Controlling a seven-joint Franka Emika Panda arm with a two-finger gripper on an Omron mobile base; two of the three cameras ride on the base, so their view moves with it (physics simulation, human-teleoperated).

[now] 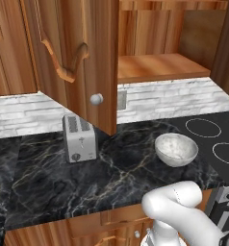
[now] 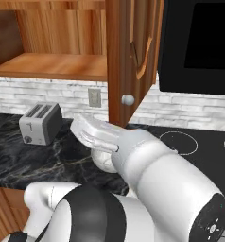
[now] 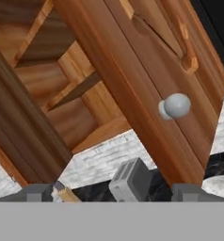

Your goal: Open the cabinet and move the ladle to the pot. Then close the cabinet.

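My gripper is spread wide and empty before the reddish-brown wooden cabinet, doors swung open, above a silver toaster.

Kitchen: stovetop, toaster, wall cabinet.

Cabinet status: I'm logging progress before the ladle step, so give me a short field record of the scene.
cabinet: both doors swung open, visible bottom shelf bare
door knob: round, silver, ahead of the gripper
gripper: open, holding nothing
toaster: on the dark marble counter, below the left door
bowl: white speckled, beside the cooktop
ladle: cannot tell where
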